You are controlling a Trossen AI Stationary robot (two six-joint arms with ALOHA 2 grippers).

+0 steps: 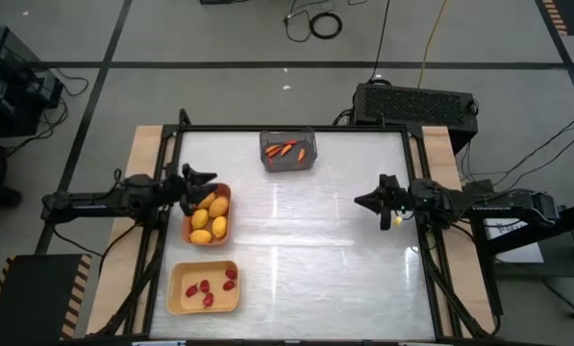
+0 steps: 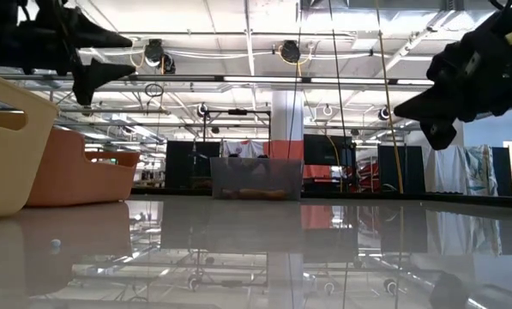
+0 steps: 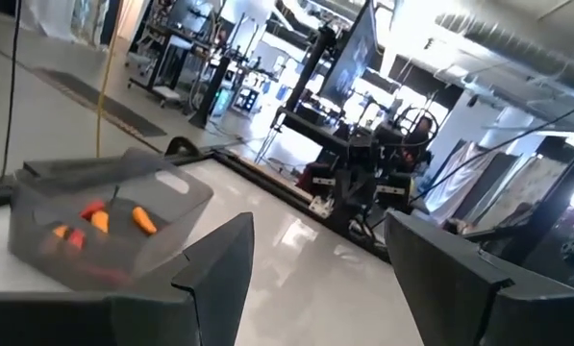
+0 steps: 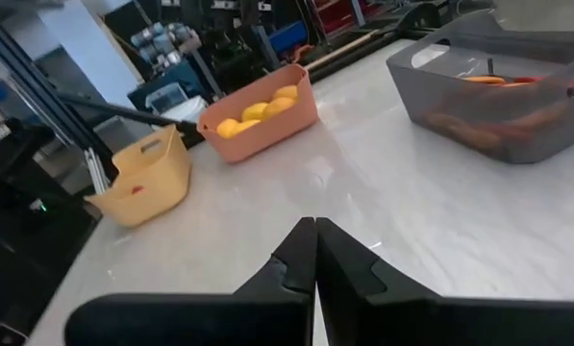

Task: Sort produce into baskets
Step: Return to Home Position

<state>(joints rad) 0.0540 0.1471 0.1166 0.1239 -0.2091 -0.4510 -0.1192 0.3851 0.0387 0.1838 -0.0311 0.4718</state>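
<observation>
Produce lies sorted in three containers on the glossy tabletop (image 1: 315, 250). In the high view, left of centre, the orange tray (image 1: 185, 231) holds yellow oval fruits (image 1: 210, 215). Below it, at the lower left, the pale yellow tray (image 1: 185, 304) holds small dark-red pieces (image 1: 208, 288). At the upper middle, the grey bin (image 1: 302, 161) holds orange-red sticks (image 1: 287, 150). The left gripper (image 1: 208, 182) hangs over the orange tray's upper edge, jaws released and empty. The right gripper (image 1: 361, 200), right of centre, hovers above bare tabletop, jaws clenched on nothing.
</observation>
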